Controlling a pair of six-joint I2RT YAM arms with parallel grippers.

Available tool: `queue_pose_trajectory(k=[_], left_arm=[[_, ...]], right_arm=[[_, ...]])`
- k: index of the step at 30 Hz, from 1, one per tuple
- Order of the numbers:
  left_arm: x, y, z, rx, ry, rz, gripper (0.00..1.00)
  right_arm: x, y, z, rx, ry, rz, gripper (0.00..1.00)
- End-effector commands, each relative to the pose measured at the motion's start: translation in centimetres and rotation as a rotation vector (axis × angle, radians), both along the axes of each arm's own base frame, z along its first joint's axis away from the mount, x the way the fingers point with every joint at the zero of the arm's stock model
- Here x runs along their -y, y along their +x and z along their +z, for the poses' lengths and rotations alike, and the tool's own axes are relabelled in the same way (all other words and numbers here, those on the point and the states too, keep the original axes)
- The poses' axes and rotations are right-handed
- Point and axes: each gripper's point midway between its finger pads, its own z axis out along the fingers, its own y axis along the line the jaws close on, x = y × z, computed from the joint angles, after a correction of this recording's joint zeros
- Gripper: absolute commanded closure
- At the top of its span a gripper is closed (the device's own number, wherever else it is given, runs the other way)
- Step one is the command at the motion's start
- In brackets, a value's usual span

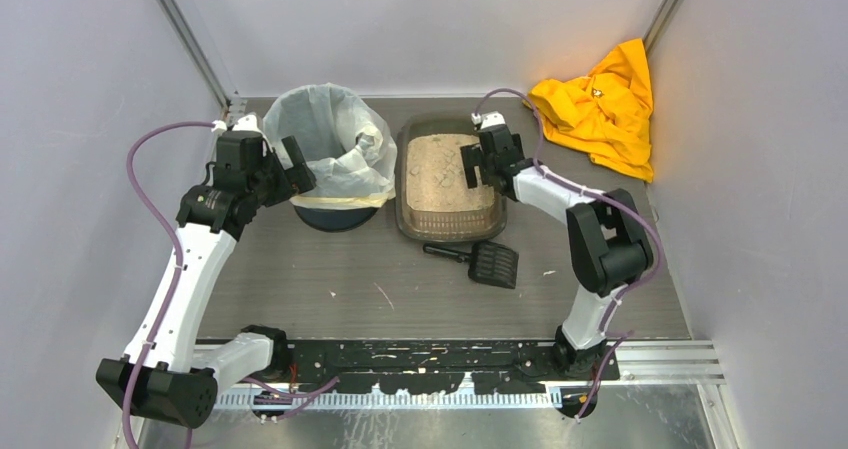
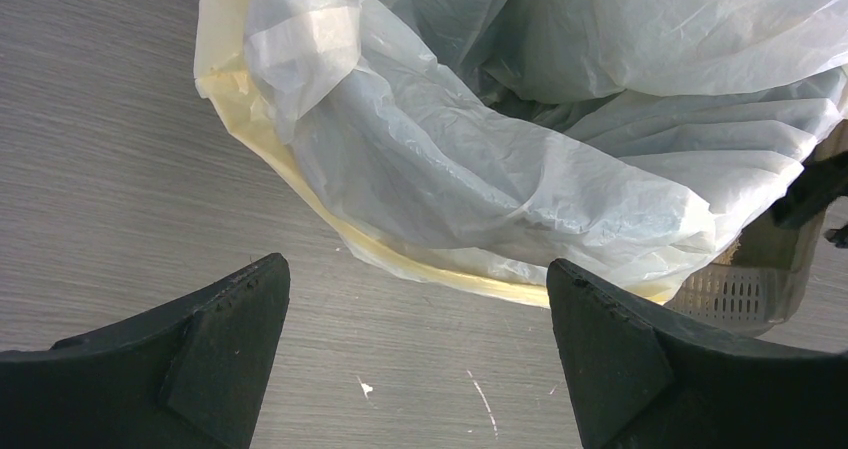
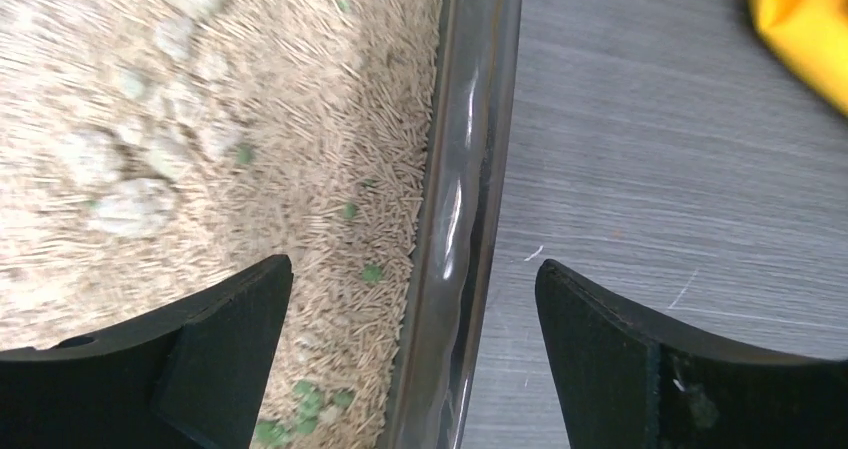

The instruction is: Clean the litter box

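Observation:
The litter box (image 1: 412,204), a brown-grey translucent tray of beige granules with pale clumps and green bits, sits at the table's centre back. My right gripper (image 1: 478,165) is open above its right rim; in the right wrist view the rim (image 3: 462,209) runs between the spread jaws, one finger over the litter, one over the table. My left gripper (image 1: 290,169) is open beside the left front of the round bin with a white bag liner (image 1: 330,139); the left wrist view shows the liner (image 2: 520,139) ahead of the empty gripper (image 2: 418,309). A black slotted scoop (image 1: 488,261) lies in front of the box.
A crumpled yellow cloth (image 1: 600,104) lies at the back right corner. Grey walls enclose the table on the left, back and right. Small white specks lie on the table front (image 1: 333,293).

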Motion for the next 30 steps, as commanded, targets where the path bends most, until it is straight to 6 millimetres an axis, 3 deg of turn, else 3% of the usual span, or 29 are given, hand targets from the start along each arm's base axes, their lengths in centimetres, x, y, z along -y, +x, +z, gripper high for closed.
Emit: queue_pose_trajectory(k=[1,6,10,15,22,25,30], left_arm=[[0.1,0.3,1.5,0.036,-0.018,0.001,0.00],[1.0,-0.1,3.3,0.088,-0.064,-0.037,0.00],[1.5,-0.7,5.0,0.135,-0.077,-0.059,0.02],[3.1,-2.0,5.6,0.157,-0.109,-0.127,0.07],[3.3,-2.5,4.4,0.146,-0.123,-0.137,0.07],[3.3,-2.7,4.5,0.156,-0.121,-0.141,0.07],[3.7,-2.9,4.7,0.162,-0.136,-0.167,0.07]], right_arm=[[-2.1,0.9,10.0,0.314,0.090,-0.020,0.04],[-3.2,-2.2,12.3,0.331,0.186,0.029,0.03],[-3.7,-5.8,11.9,0.289,0.222,0.079,0.01],[-6.3,-11.5,9.9,0.234,0.296,0.228,0.00],[-8.0,-18.2,5.9,0.119,0.108,0.335,0.00],[-8.6,-19.7,5.0,0.101,0.094,0.354,0.00],[-9.2,-19.7,3.4,0.053,0.053,0.356,0.00]])
